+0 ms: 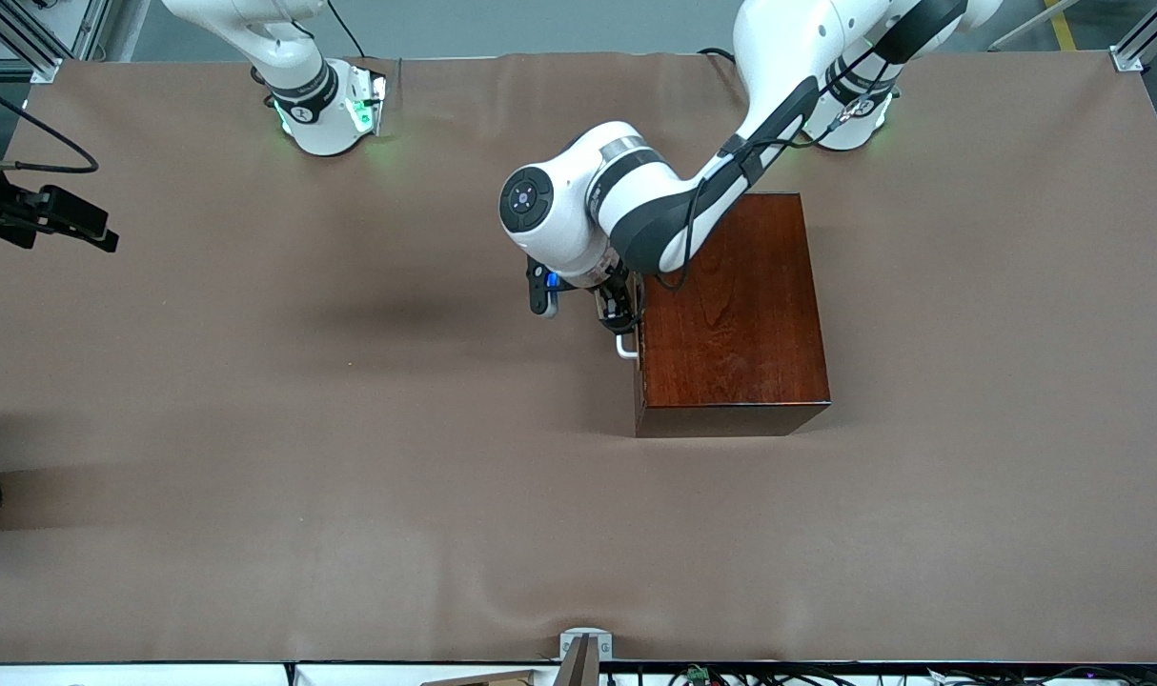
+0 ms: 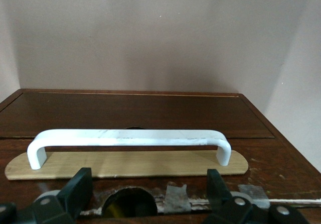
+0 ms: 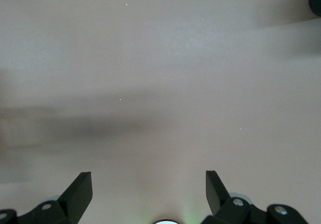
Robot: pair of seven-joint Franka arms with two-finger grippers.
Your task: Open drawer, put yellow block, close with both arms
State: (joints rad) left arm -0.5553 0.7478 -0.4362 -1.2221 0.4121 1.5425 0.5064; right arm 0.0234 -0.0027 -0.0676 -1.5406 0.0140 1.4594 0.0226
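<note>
Fingers [image 2: 75,186] of the left gripper [image 1: 615,310] spread wide, just short of the white handle [image 2: 128,137] and no longer around it, at the closed drawer [image 2: 125,114] on the box [image 1: 736,314] face toward the right arm's end of the table. Closing step done: next calls for backing away from the handle, leaving the drawer shut. Right gripper [image 3: 149,194] equally wide, empty, waiting over bare table [image 3: 160,58]; a bit of the yellow block in sight through the round hole in the drawer front.
</note>
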